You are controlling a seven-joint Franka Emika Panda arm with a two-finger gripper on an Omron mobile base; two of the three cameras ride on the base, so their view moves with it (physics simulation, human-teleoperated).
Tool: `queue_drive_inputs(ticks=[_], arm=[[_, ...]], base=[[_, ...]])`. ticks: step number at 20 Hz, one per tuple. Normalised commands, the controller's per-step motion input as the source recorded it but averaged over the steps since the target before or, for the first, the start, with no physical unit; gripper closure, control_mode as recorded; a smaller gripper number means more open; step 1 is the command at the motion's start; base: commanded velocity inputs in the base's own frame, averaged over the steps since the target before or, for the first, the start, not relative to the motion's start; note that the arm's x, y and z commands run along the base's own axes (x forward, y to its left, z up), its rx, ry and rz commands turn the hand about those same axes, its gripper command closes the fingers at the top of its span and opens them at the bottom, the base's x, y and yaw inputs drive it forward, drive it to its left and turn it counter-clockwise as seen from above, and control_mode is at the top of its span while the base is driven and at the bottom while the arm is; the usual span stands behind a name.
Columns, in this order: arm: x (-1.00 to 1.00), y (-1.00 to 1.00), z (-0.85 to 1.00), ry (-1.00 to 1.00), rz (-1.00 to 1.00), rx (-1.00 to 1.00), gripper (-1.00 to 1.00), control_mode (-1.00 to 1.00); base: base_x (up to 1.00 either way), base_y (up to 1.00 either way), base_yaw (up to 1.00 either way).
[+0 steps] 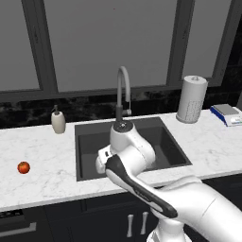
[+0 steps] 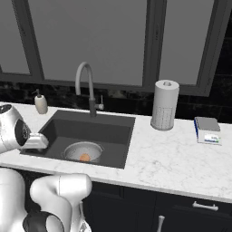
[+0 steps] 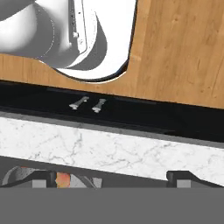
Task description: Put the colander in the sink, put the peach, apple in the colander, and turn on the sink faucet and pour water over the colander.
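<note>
Meanwhile the gripper (image 3: 107, 176) hangs open and empty; the round apple (image 1: 23, 167) could roll off the counter (image 1: 42, 156) if nudged.

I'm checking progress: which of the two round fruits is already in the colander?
The paler orange peach sits inside the colander; the redder apple lies on the counter.

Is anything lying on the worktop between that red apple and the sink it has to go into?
Nothing visible does. The apple sits on bare marble left of the sink; the soap dispenser stands farther back, off that path.
</note>
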Motion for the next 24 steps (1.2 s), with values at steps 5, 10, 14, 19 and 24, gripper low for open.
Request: queue_drive_inputs(ticks=[5, 10, 14, 19, 24], arm=[[0.09, 0.91, 0.22, 0.03, 0.25, -0.13, -1.00, -1.00], [0.12, 0.64, 0.20, 0.00, 0.37, -0.02, -1.00, -1.00], [0.02, 0.45, -0.05, -0.05, 0.40, 0.00, -1.00, -1.00], [-0.01, 0.13, -0.02, -0.06, 0.30, 0.05, -1.00, -1.00], [0.10, 0.12, -0.03, -0.03, 0.17, 0.12, -1.00, -1.00]], base=[[0.00, 0.00, 0.00], [0.00, 0.00, 0.00], [0.00, 0.00, 0.00], [0.00, 0.00, 0.00], [0.00, 0.00, 0.00]])
